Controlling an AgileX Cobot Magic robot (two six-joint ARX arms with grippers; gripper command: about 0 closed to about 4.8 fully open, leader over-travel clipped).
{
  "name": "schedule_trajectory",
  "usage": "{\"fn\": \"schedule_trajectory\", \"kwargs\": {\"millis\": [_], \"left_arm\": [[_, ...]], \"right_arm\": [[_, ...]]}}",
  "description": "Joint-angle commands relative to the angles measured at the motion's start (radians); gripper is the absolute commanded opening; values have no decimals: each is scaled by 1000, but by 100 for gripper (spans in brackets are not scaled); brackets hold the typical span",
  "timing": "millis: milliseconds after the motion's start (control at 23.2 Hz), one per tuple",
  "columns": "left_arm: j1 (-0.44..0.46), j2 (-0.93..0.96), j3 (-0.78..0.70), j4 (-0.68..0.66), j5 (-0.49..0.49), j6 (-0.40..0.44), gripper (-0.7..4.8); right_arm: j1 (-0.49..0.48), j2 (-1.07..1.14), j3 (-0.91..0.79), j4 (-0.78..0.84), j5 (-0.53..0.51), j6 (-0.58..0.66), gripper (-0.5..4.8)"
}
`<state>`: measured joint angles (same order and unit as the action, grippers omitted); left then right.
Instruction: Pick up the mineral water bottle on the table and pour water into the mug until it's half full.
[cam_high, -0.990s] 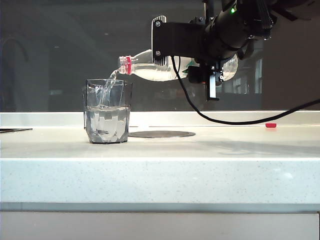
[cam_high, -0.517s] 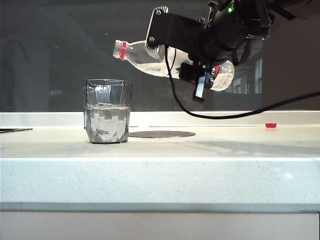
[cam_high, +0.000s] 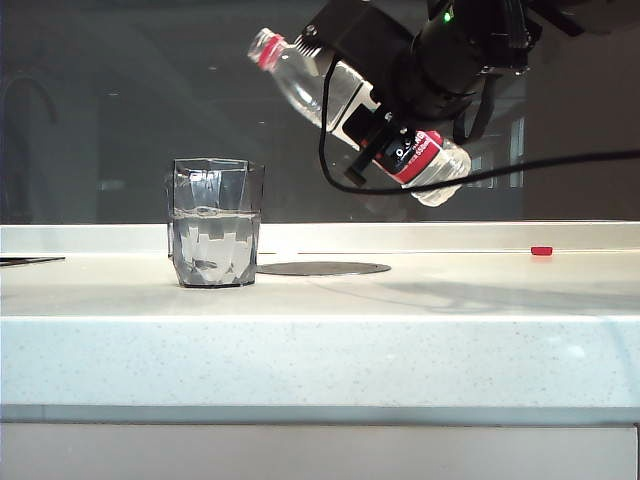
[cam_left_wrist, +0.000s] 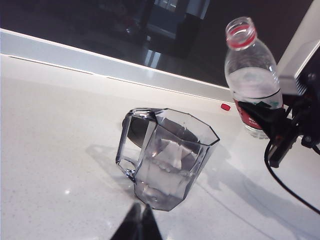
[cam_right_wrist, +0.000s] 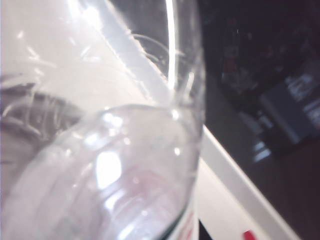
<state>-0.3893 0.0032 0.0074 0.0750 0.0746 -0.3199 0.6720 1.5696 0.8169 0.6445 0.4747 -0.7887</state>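
Your right arm has rolled back: the mineral water bottle (cam_high: 345, 105) that lay level and poured a second ago is now tipped neck-up toward the upper left of the exterior view, and the stream has stopped. The right hand (cam_high: 372, 118) comes in from the upper right, clamped around the bottle's labelled middle, above and to the right of the mug (cam_high: 215, 222). The bottle is uncapped, with some water low in it. The mug stands on the counter (cam_high: 320, 345), water (cam_high: 214, 245) about halfway up. Your left hand (cam_left_wrist: 138, 226) shows only as dark fingertips meeting near the mug, holding nothing.
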Motion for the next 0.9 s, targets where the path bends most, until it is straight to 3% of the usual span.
{"fn": "schedule_trajectory", "kwargs": {"millis": [43,258,430,646,904], "left_arm": [[2,0,3,8,-3,-2,-4],[2,0,3,8,-3,-2,-4],[2,0,3,-14,-3,-2,-4],[2,0,3,-17,-3,-2,-4],[2,0,3,-18,-3,-2,-4]], "right_arm": [[0,-15,8,32,7,230,202],[-18,-35,-2,33,-5,517,202],[-63,-54,-114,104,-6,744,202],[-77,-82,-265,308,-13,780,201],[-154,-76,-349,431,-51,921,202]]}}
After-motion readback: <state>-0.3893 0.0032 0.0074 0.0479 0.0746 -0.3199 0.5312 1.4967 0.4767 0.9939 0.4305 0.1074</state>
